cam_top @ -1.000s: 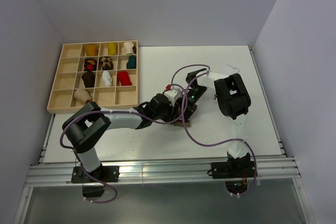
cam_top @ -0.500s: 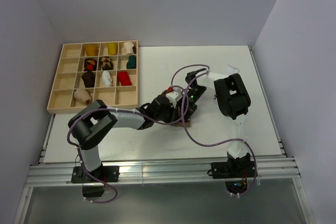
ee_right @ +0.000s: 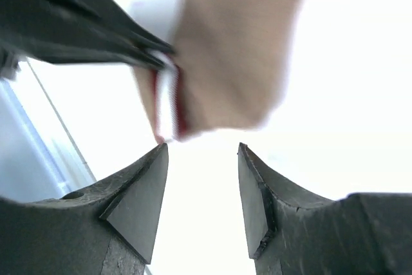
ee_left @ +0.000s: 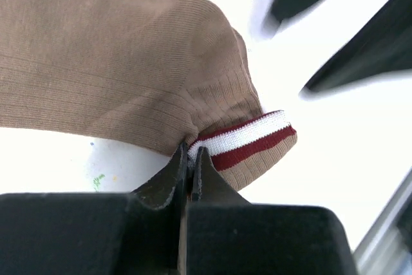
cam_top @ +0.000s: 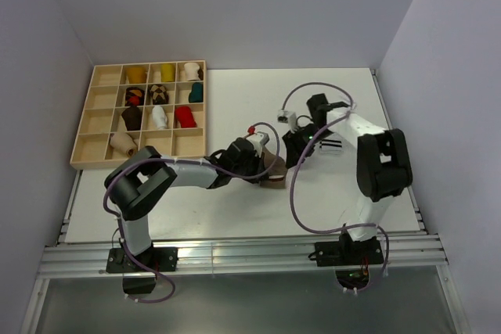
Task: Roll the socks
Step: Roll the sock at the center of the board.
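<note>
One brown sock (ee_left: 122, 62) lies mid-desk (cam_top: 235, 107). Left gripper (ee_left: 191, 154) clenched on its white-and-maroon cuff (ee_left: 248, 136). Right gripper (ee_right: 203, 152) released, jaws standing apart, just beside the sock, not touching. Cream sock (cam_top: 332, 145) near right gripper.

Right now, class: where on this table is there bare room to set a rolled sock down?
Bare: the far strip of the table, between the wooden tray and the right wall. Crowded: the centre, around the brown sock.
</note>
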Available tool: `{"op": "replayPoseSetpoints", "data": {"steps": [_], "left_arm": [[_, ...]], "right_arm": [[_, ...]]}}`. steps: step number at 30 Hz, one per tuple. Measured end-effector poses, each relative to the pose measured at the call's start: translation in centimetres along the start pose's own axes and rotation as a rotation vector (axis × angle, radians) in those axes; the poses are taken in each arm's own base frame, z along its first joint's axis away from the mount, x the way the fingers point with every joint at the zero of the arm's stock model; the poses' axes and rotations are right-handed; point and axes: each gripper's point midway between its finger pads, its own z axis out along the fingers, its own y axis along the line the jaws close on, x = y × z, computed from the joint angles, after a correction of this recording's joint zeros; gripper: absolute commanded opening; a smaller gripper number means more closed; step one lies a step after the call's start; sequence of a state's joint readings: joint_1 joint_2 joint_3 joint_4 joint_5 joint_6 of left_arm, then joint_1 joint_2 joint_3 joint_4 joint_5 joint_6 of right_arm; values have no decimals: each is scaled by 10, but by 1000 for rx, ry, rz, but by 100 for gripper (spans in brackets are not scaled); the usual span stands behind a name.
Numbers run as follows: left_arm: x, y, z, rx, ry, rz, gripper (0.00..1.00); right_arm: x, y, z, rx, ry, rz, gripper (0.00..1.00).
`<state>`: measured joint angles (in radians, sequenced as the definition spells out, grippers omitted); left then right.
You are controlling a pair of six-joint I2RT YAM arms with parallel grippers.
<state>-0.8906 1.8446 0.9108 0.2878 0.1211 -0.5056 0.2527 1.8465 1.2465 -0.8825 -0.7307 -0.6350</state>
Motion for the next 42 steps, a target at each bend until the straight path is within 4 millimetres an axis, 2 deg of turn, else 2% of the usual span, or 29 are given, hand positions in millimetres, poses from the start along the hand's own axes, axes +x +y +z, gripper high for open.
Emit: {"op": "replayPoseSetpoints", "data": {"steps": [3,5,8,11,14,18,25,32,38,42], "left_arm": [[3,1,-3,26,32,-39,0],[5,5,-7,54,69,-83,0],[8,11,-14,76,130,-150,0],[11,14,-20,73,186,-204,1],[15,13,-22,69,245,-249,0],[18,9,-20,87,312,-299,0],[23,-1,-17,155,393,-358,0],[28,-3,-20,179,436,-400,0],[29,-3,-21,177,455,-409,0],[30,-3,-23,178,467,-415,0]], "right_arm": [[4,-15,-28,105,-111,-22,54],[15,-17,-39,178,-162,-59,57],[30,-1,-40,242,-209,-162,57],[37,15,-38,298,-243,-308,59],[33,36,-28,356,-262,-499,65],[29,70,0,339,-242,-725,67],[19,78,25,386,-179,-882,68],[27,82,46,394,-110,-968,66],[38,73,60,407,-44,-982,55],[37,64,64,437,-32,-983,33]]}}
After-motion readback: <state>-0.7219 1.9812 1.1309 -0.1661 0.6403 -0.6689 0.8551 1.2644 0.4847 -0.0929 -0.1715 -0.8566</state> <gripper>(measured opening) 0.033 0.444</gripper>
